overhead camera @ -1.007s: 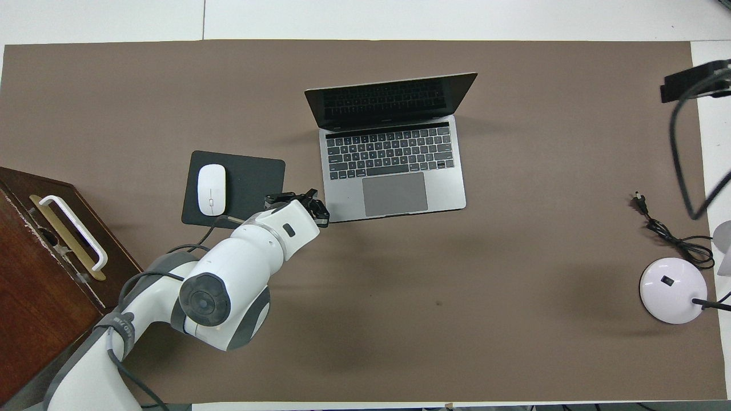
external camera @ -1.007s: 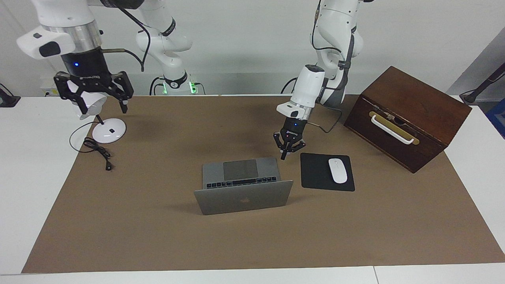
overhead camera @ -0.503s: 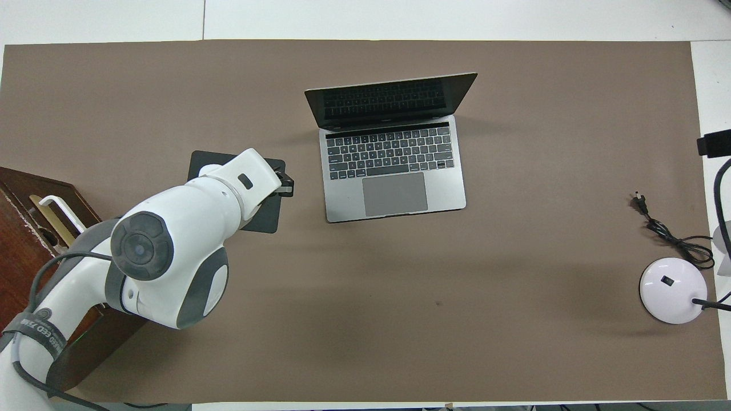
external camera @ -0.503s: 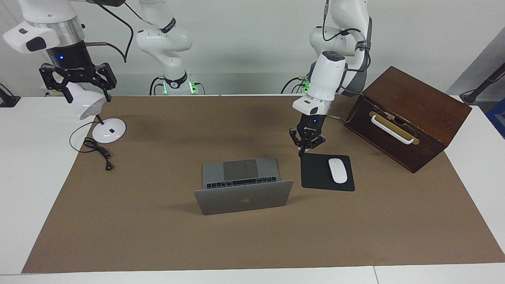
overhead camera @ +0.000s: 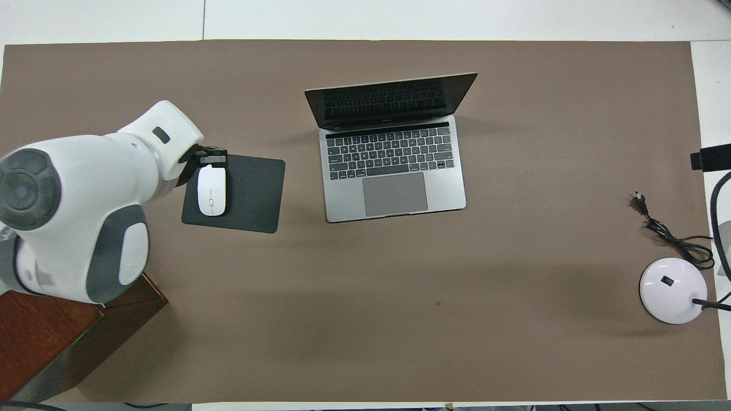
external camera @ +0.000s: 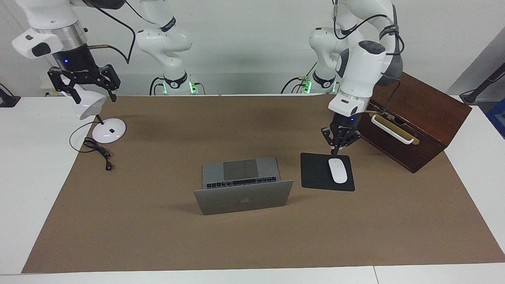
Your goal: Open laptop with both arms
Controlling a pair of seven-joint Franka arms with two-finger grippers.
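Silver-grey laptop mid-mat, lid already raised, hinge line running along the table's length | left gripper clenched, empty, over the mouse pad beside laptop; nearer arm | right gripper spread wide over the lamp, well apart

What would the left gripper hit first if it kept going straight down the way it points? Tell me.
Most likely the mouse: the shut left gripper points down by its end farther from the robots, on the mouse pad. Depth is uncertain; it may meet the pad's edge instead.
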